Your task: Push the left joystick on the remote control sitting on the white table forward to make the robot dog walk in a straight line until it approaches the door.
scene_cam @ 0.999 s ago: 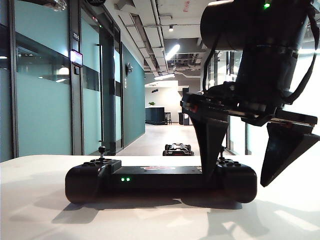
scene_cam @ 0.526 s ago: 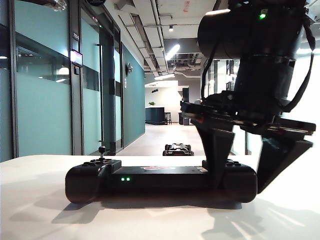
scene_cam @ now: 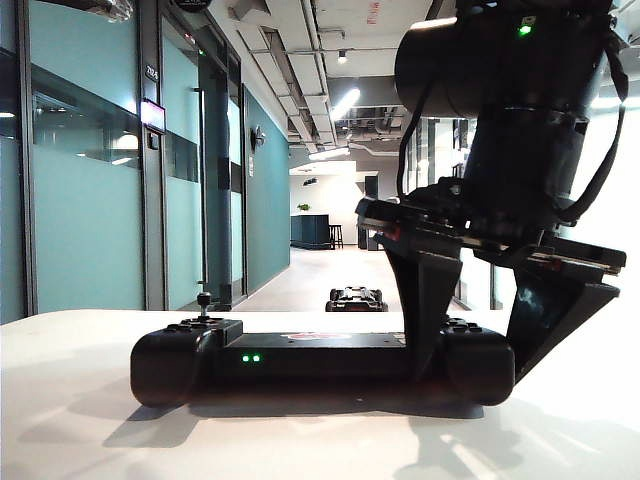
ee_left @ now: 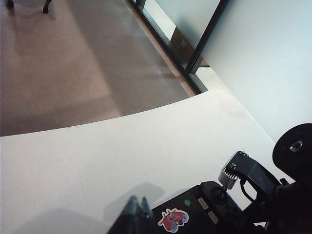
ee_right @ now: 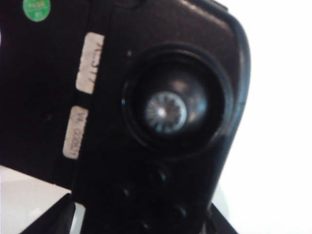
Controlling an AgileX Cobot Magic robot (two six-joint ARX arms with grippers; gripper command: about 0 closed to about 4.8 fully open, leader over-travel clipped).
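Right gripper (scene_cam: 478, 340) w/ jaws clamped on right end of the remote control (scene_cam: 320, 362) on white worktop (scene_cam: 80, 420). Left gripper (ee_left: 138, 210) jaws together, above worktop nearby.

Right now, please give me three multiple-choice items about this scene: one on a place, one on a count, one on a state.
1. Where is the robot dog?
A. on the white table
B. on the corridor floor beyond the remote control
C. in the right pincer

2. How many green lights glow on the front of the remote control?
A. two
B. four
C. none

3. What does the right pincer do?
A. hangs high above the table
B. clamps the left joystick
C. straddles the controller's right end

Answers: 1 B, it stands on the floor behind the controller. 2 A, two dots glow side by side. 3 C, one finger stands on each side of that end.
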